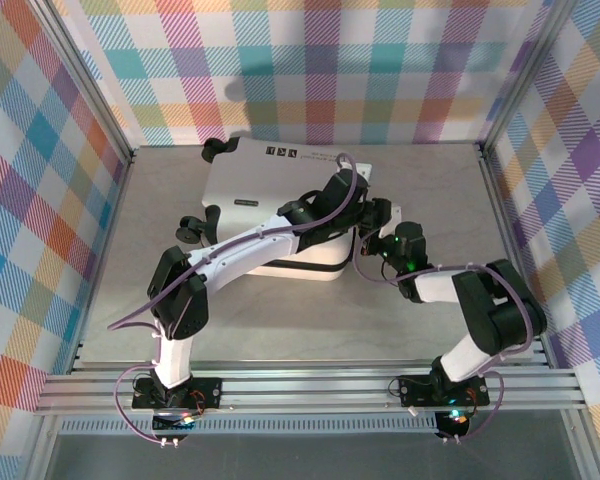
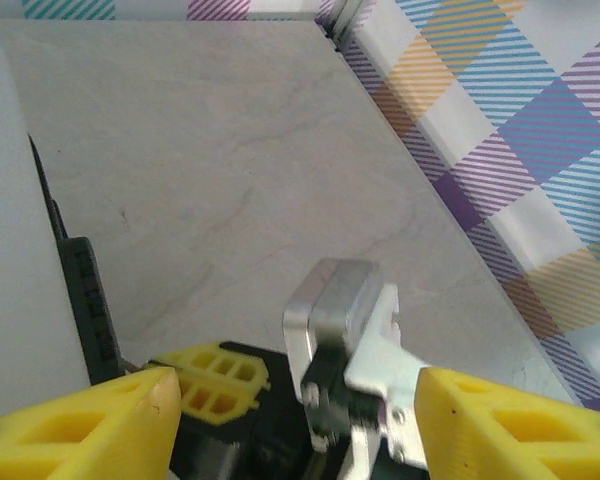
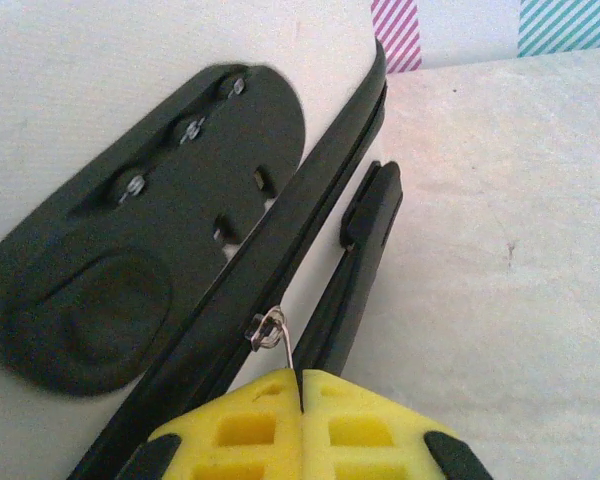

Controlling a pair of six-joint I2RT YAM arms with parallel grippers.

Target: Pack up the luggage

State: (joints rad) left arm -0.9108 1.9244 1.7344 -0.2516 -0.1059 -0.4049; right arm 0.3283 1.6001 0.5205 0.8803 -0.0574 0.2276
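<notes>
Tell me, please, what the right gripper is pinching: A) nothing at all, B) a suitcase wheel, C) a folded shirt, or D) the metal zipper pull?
D: the right gripper is shut on the thin metal zipper pull at the black seam of the luggage.

From above, my own left arm (image 1: pixel 250 245) covers the front right of the luggage (image 1: pixel 270 185), and the labels (image 1: pixel 285 153) on its lid are too small to read. At my right wrist, the zipper pull (image 3: pixel 276 335) vanishes between the pressed-together pads (image 3: pixel 245 425) of my right end effector (image 3: pixel 302 380), whose fingers are cut off by the bottom edge. My left end effector (image 2: pixel 297 395) is likewise cropped below. The luggage shell beside it is a blur running off the left edge.
</notes>
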